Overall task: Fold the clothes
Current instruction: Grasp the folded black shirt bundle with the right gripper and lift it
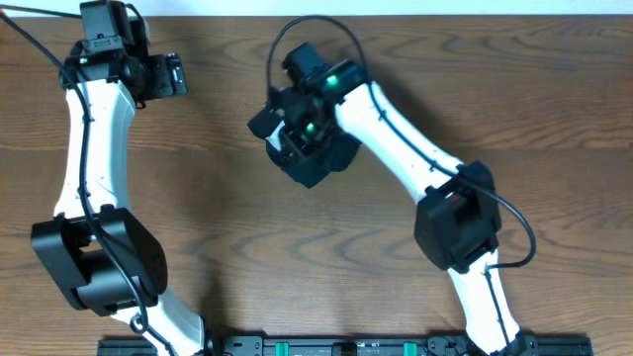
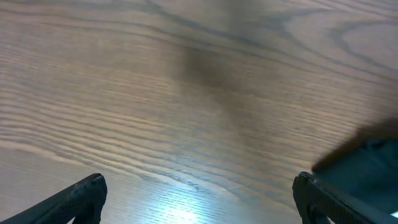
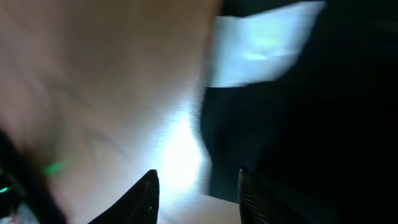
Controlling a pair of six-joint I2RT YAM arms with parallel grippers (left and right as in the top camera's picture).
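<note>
Your left gripper [image 2: 199, 198] hangs over bare table [image 2: 155, 93], jaws spread wide, your right gripper [image 3: 198, 190] has fingers partly apart, clamping nothing, above the black shirt [image 1: 318, 176] bunched mid-table, white neck tag [image 3: 261, 43] showing

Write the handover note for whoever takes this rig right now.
Left gripper: fingers wide open, empty, above bare table.
Right gripper: fingers apart, nothing between them, raised above the shirt.
Shirt: small black bundle mid-table, mostly under the right gripper, white tag showing.
Done: shirt looks gathered into a compact bundle.
Left: raise the right arm and check the fold, which it mostly hides.
</note>
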